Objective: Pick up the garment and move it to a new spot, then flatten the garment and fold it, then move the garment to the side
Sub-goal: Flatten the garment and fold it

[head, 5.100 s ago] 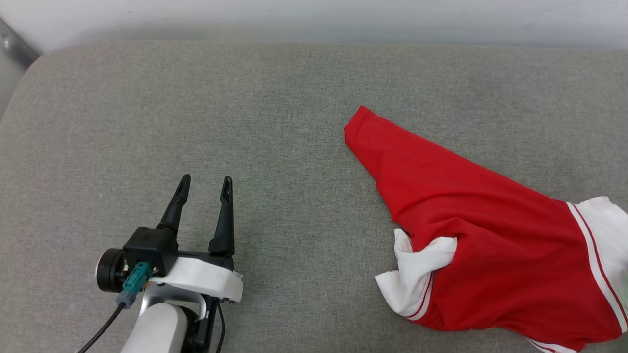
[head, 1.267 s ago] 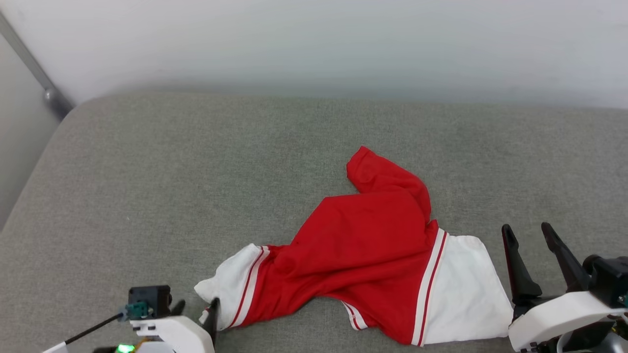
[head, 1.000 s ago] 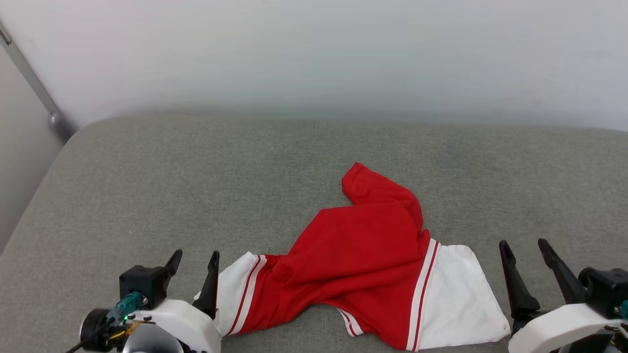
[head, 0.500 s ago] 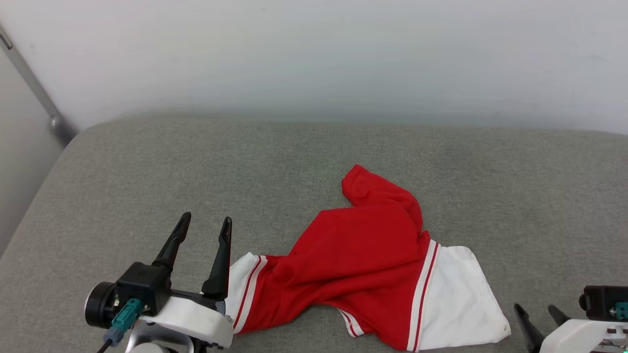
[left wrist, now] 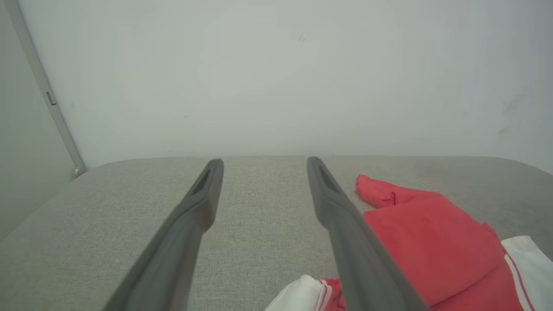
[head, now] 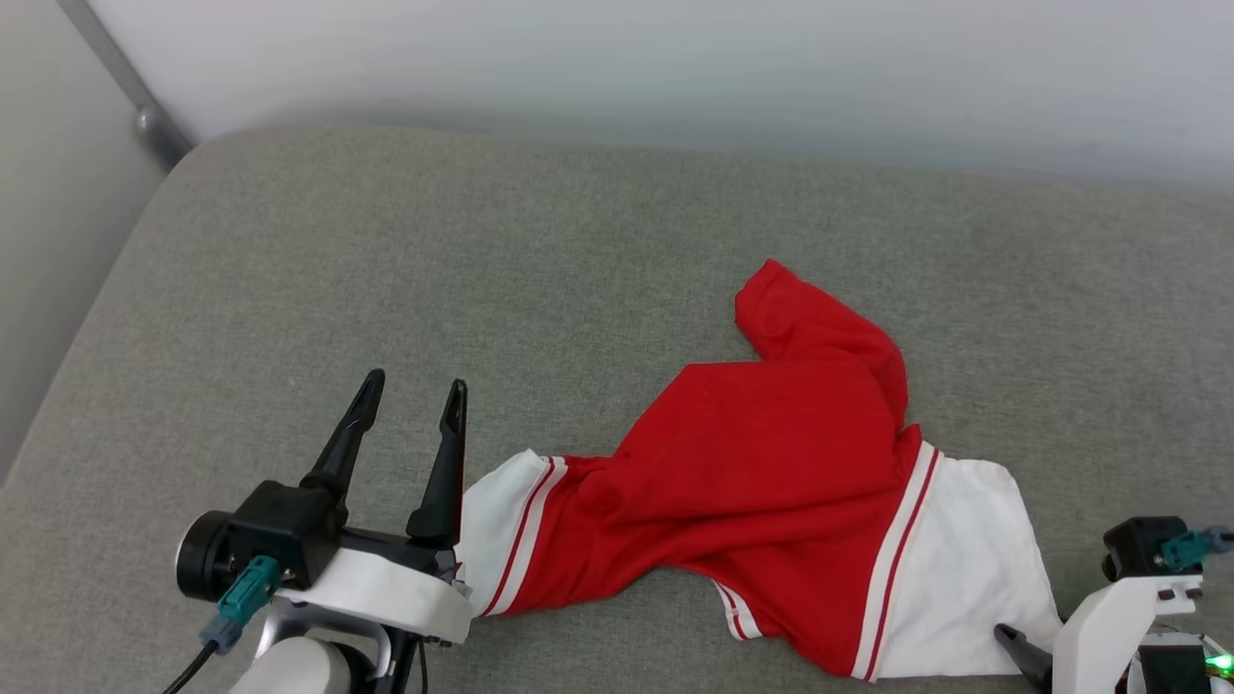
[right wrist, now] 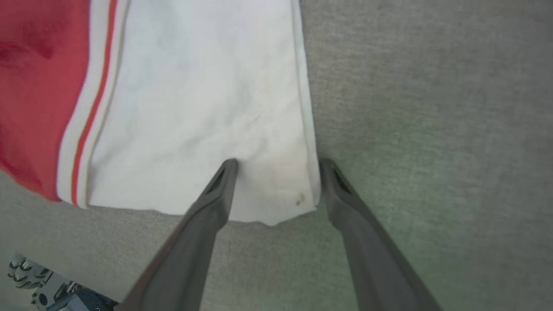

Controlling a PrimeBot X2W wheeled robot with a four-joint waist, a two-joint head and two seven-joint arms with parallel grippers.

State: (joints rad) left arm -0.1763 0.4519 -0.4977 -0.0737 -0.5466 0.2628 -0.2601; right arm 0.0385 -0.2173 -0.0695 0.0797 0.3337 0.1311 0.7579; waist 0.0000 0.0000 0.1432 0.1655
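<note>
Setting: bare indoor room; whether home or test space, I cannot tell. Before me lies a wide, grey, woven-fabric cushioned surface (head: 434,251) with a rounded corner, set against a plain white wall (head: 675,58). A slim grey rail (head: 108,56) runs up the wall at my left.

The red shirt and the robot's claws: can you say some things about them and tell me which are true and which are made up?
1. The garment lies on a grey cushion. True.
2. The left gripper is squeezing a sleeve. False: its jaws are open and empty, beside the left-hand white sleeve.
3. The right gripper is open over a corner of the right-hand white sleeve. True.
4. The garment is neatly folded. False: it lies rumpled and unfolded.
</note>
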